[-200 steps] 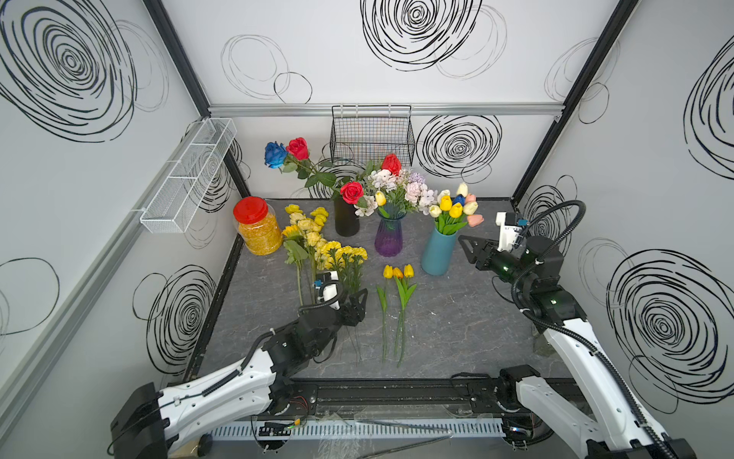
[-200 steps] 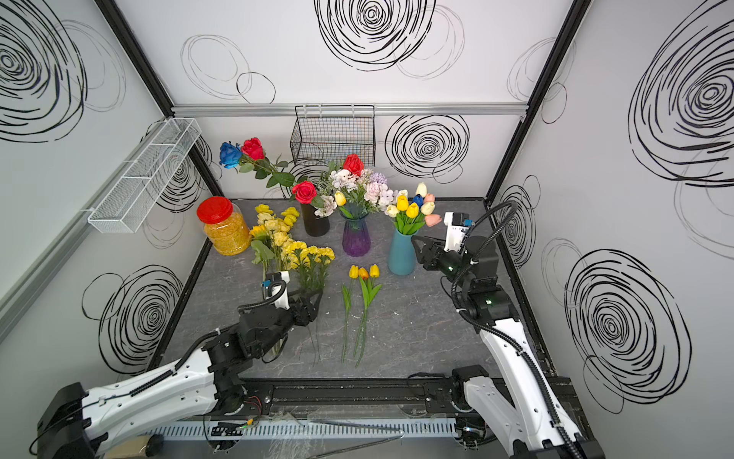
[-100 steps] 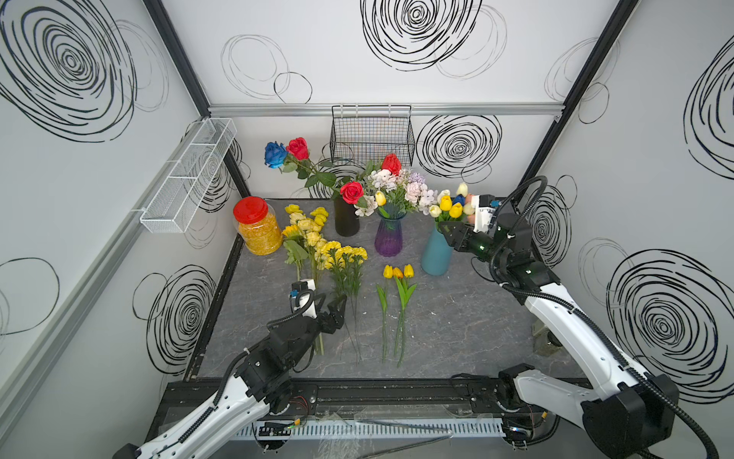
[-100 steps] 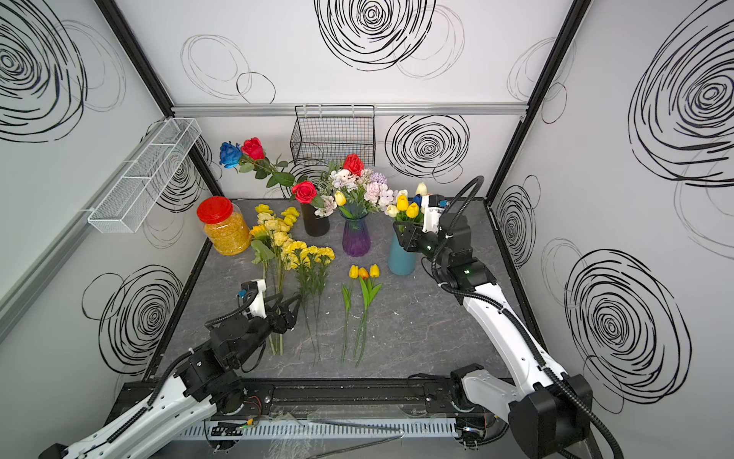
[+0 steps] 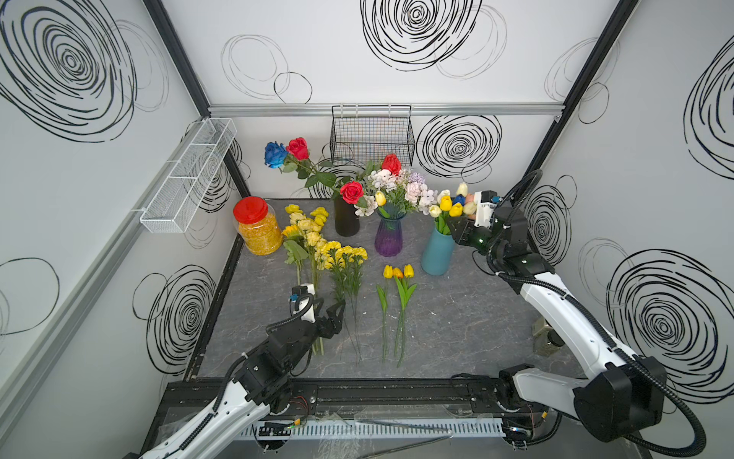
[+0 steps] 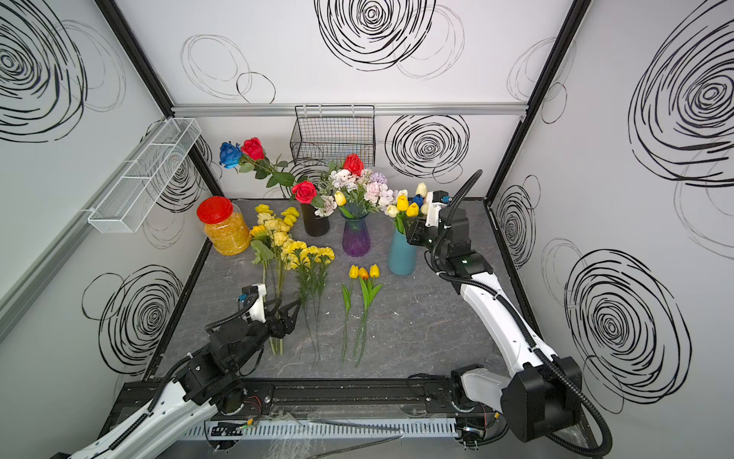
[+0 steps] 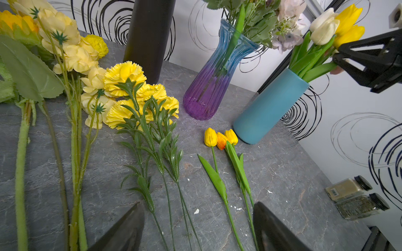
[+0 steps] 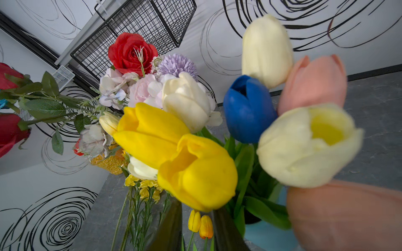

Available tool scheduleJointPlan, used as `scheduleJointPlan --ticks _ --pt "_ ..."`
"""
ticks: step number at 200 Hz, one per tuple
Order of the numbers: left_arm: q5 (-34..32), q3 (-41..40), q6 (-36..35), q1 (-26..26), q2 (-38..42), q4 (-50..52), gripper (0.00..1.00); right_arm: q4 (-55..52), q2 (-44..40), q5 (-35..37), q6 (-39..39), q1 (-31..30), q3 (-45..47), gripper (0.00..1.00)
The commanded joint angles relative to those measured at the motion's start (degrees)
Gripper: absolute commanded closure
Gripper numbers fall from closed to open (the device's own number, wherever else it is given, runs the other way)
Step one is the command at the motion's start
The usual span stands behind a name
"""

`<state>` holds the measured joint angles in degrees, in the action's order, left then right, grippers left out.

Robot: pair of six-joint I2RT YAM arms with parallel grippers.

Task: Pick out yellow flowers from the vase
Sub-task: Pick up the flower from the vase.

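Yellow tulips (image 5: 451,206) stood in the teal vase (image 5: 437,254), with my right gripper (image 5: 454,229) at their stems; whether it clasped one I could not tell. Other yellow flowers (image 5: 345,254) lay on the table (image 5: 456,318), and my left gripper (image 5: 330,312) hung above their stems, jaws spread wide.

grey table (image 5: 456,318) bears black vase (image 5: 346,222), purple vase (image 5: 388,238), teal vase (image 5: 437,254), red-lidded jar (image 5: 258,234), all upright. yellow flowers (image 5: 317,246) and three tulips (image 5: 397,272) lie flat in front.

Top views: high at the front, looking down over the whole table (image 5: 476,310).
Left wrist: low, near the table, facing the teal vase (image 7: 269,106).
Right wrist: close on the tulips (image 8: 195,171).
Shared: both wrists see those tulips.
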<state>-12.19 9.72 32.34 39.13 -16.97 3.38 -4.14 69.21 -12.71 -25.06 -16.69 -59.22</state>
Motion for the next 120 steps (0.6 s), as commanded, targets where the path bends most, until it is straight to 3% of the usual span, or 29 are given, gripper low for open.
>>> scheduleJointPlan --ticks 1,87,120 --pt "0.64 -0.96 -0.61 -0.54 0.77 -1.69 0.19 0.46 0.72 1.44 1.27 0.34 -1.63 0.73" --pt "1.19 -2.05 0.26 -0.84 1.94 -2.05 0.18 3.18 2.6 4.88 3.45 -0.35 -1.69 0.75" --pt "1.5 -2.16 0.45 -0.9 1.85 -2.41 0.18 5.98 2.68 6.47 3.78 -0.8 -0.76 0.71"
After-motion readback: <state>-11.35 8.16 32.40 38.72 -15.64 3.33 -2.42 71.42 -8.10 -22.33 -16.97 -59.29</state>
